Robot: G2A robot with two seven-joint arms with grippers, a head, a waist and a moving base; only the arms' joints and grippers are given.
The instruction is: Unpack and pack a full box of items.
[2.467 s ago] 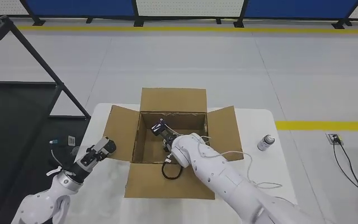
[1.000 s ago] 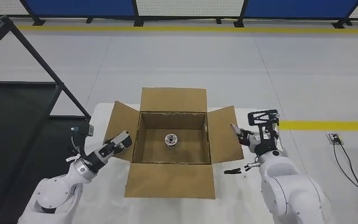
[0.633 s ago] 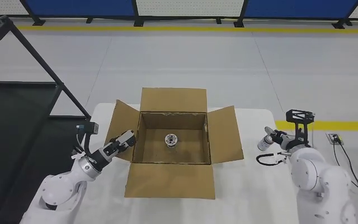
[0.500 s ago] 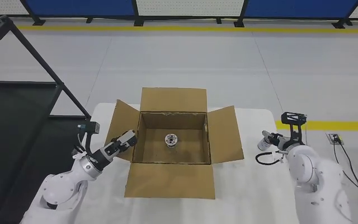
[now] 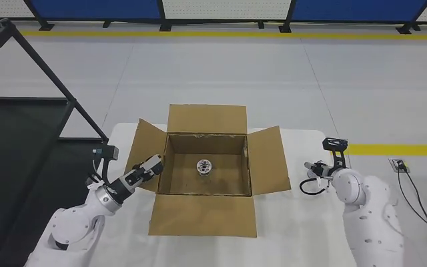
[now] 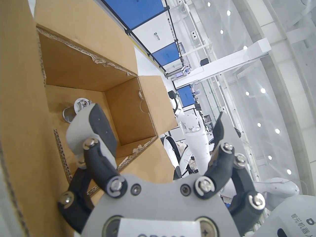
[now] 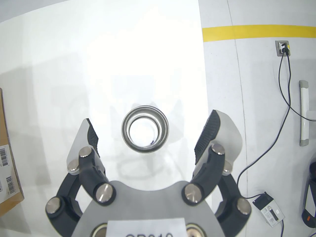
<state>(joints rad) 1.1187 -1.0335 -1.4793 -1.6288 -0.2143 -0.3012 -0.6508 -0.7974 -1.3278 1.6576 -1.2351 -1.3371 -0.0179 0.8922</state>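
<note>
Metal can (image 7: 145,132) beneath right gripper (image 7: 151,126)

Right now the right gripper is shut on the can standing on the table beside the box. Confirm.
Not quite: the right gripper is open, not shut on the can; the right wrist view shows both fingers clear of it. The can does stand on the table beside the box.

It seems to be a large test hall or lab. Blue and white partition panels (image 5: 93,8) fence the grey floor (image 5: 220,67) with its yellow line (image 5: 377,149). Many lamps (image 6: 263,90) shine from high above.
</note>
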